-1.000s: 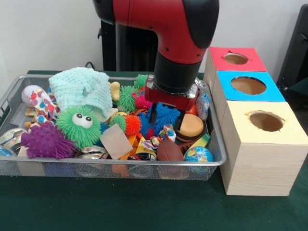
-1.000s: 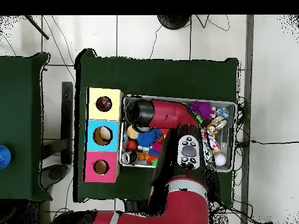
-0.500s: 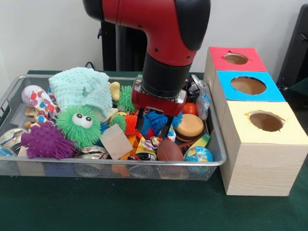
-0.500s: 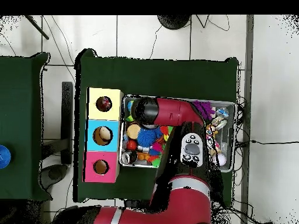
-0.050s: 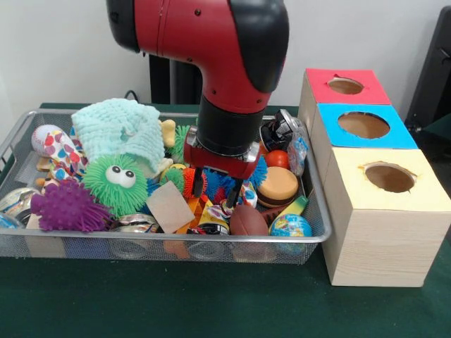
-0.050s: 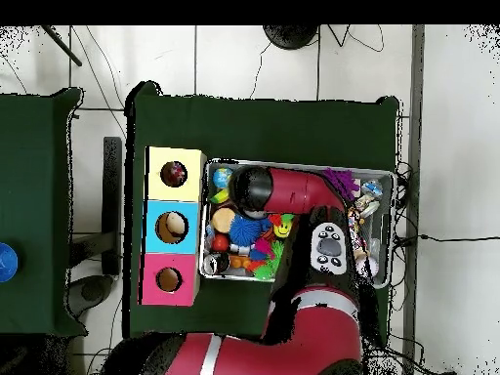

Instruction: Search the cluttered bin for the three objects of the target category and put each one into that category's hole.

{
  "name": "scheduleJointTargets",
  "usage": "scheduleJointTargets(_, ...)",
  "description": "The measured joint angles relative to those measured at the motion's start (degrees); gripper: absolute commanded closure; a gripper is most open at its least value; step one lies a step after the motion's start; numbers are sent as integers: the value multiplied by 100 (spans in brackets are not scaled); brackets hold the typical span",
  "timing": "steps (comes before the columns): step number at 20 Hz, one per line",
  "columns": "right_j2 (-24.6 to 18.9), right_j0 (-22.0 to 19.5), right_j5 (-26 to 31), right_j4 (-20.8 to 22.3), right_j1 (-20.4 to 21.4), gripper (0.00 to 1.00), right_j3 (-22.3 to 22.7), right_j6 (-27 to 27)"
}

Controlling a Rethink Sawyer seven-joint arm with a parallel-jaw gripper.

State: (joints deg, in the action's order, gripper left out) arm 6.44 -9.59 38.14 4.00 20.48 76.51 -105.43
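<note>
The fingers [image 5: 196,182] stand apart, both dark prongs in front of the spiky blue rubber ball [image 5: 215,180], dipped into the clutter at the middle of the wire-mesh bin [image 5: 310,236] but, as far as I can see, not closed on anything. Which category is wanted I cannot tell from here. The red and black arm [image 5: 211,49] hangs right over the heap, hiding what lies behind it. Just beside the prongs sit an orange spiky ball [image 5: 193,182], a brown toy football [image 5: 248,220] and a tan burger-shaped toy [image 5: 280,186]. The three wooden boxes with round holes, topped red [image 5: 345,85], blue [image 5: 364,124] and yellow [image 5: 389,177], stand against the bin's side on the green table [image 5: 211,303]. To do this well, I would say settle the prongs squarely round one toy only, low enough to catch its body rather than its soft spines, and close gently so neighbours are not dragged up.
</note>
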Motion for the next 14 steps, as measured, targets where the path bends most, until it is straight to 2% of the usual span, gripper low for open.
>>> scheduleJointTargets(14,-595,-382,485,-199,10,0,103,0)
